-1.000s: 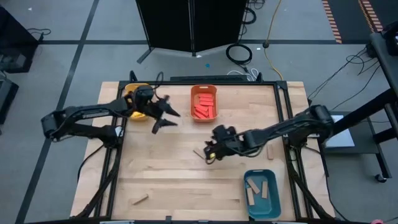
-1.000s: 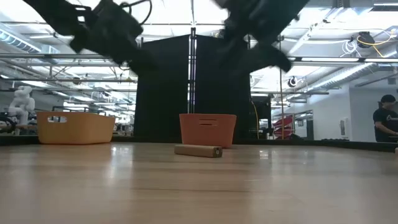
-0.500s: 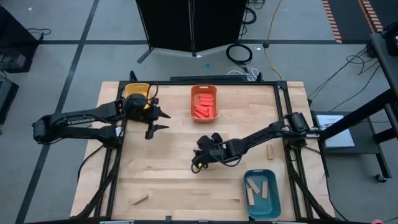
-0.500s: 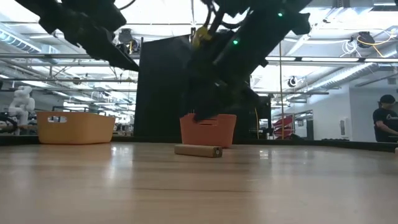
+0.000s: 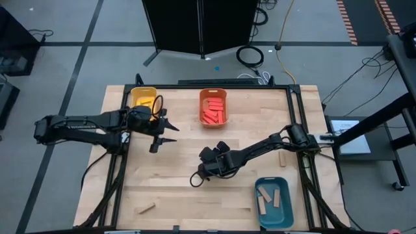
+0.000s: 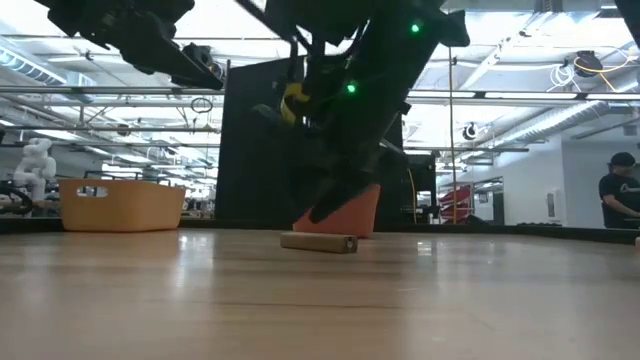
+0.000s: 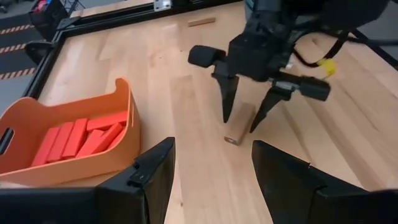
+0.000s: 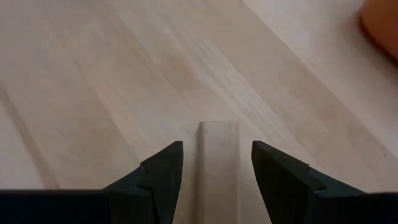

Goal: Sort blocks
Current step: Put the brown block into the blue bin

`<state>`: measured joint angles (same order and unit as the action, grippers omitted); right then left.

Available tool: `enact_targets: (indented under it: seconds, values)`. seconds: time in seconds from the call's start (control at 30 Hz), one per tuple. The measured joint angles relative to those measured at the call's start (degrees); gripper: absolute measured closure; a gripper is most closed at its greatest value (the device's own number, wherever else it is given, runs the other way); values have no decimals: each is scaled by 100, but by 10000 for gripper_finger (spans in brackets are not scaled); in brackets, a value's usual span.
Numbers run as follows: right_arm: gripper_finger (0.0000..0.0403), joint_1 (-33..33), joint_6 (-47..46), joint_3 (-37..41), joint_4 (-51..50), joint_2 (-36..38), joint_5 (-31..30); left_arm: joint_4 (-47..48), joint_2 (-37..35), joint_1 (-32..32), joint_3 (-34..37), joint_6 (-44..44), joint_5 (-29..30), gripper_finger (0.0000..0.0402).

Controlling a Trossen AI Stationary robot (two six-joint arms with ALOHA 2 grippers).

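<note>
Sorting partly done: red blocks (image 5: 212, 112) fill the orange bin (image 5: 212, 94), tan ones the teal bin (image 5: 272, 224). The right gripper (image 7: 246, 117) straddles a tan block (image 7: 239, 123) mid-table, jaws spread, nothing held. The left gripper (image 5: 160, 136) hangs open near the yellow bin (image 5: 143, 95). Two strays (image 5: 145, 208) remain near the table's edges.

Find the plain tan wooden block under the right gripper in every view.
High view: the plain tan wooden block is hidden under the open right gripper, centre table.
Low view: block lies at centre, on the table.
Left wrist view: block lies between the right gripper's fingers.
Right wrist view: block lies between the fingers.
Shared landmark: orange rectangular bin of red blocks.
</note>
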<state>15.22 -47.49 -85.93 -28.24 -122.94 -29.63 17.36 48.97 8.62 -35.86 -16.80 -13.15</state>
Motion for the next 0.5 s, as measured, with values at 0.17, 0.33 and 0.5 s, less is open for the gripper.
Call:
enact_targets:
  seconds: [0.17,0.33,0.5]
  values:
    - [220,0,-162,0,-262,-6,45,-13,0,-118,0,98,21,192]
    - [220,0,-229,7,-323,-6,285,-9,0,-128,0,153,22,192]
    - [220,4,-303,124,-279,-130,411,11,0,-131,0,311,21,192]
